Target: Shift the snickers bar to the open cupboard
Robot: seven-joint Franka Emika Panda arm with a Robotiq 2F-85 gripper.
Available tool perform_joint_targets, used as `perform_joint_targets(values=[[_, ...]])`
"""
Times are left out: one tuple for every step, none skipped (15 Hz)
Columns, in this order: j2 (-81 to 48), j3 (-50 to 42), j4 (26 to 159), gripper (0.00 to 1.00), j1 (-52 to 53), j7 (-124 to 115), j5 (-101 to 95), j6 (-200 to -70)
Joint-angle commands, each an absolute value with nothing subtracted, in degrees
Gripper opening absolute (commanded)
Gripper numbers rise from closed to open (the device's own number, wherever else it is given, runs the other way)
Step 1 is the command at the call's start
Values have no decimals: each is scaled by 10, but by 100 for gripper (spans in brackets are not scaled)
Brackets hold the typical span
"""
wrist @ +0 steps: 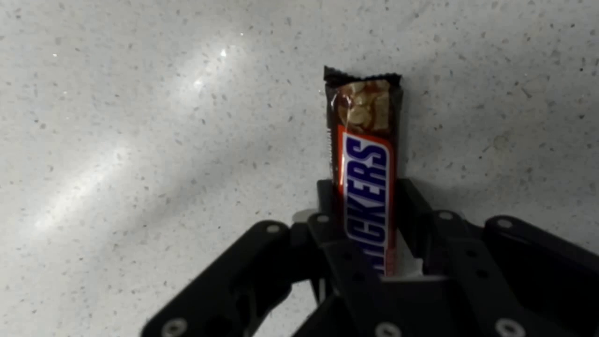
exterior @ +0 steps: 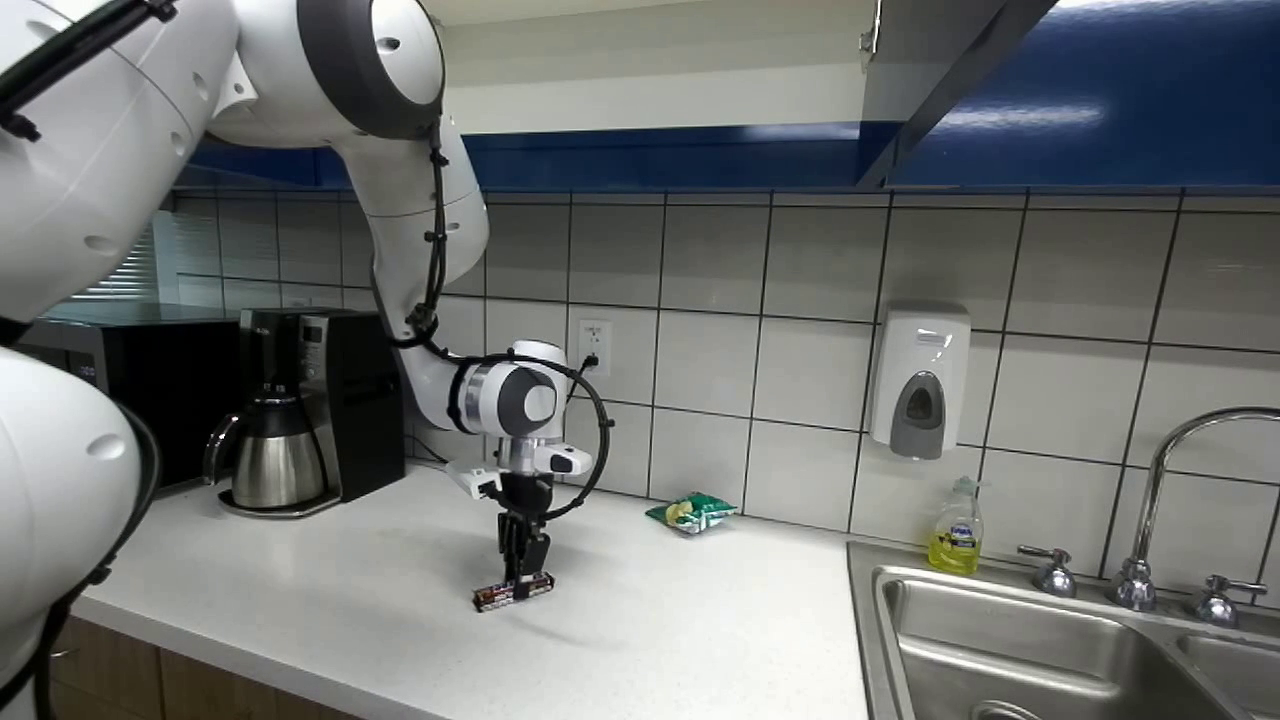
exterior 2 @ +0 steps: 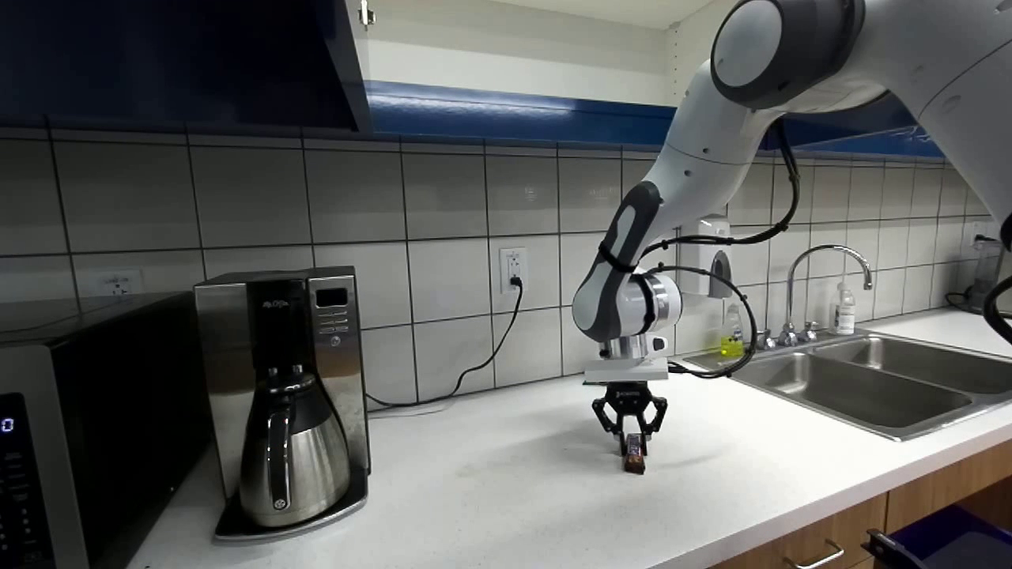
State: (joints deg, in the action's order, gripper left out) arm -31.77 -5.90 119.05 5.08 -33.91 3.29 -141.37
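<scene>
Black two-fingered gripper (wrist: 366, 192) clamps the brown, oblong, glossy-wrapped Snickers bar (wrist: 366, 135) between its jaws, long axis square to their closing direction. Above, the white jointed arm (exterior 2: 704, 158) arches, aiming the gripper straight down; higher than the gripper gapes the blue-edged, white-walled open cupboard (exterior: 650, 90).

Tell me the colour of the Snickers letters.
Purplish blue; the letters on the Snickers bar show best in the wrist view.

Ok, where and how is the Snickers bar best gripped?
Near mid-length, from above, pinching the two long sides, I'd say: the Snickers bar is long and narrow, broad face up, so that grip should balance it. The end effector holds it about there.
</scene>
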Motion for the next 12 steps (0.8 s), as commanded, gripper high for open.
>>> perform_joint_targets(values=[[-305,-62,1191,11,61,-341,36,-1397],[-301,-63,1192,11,64,-343,33,-1392],[-296,-64,1193,11,68,-345,30,-1388],[-289,-65,1195,11,74,-348,25,-1383],[-282,-65,1196,11,78,-348,24,-1379],[-274,-66,1199,11,83,-350,20,-1374],[-267,-66,1199,11,87,-353,17,-1367],[-259,-66,1200,11,90,-354,14,-1358],[-249,-65,1201,11,95,-356,9,-1346],[-241,-65,1203,11,98,-357,5,-1335],[-230,-62,1204,11,100,-357,2,-1320],[-220,-62,1206,11,103,-359,-5,-1305]])
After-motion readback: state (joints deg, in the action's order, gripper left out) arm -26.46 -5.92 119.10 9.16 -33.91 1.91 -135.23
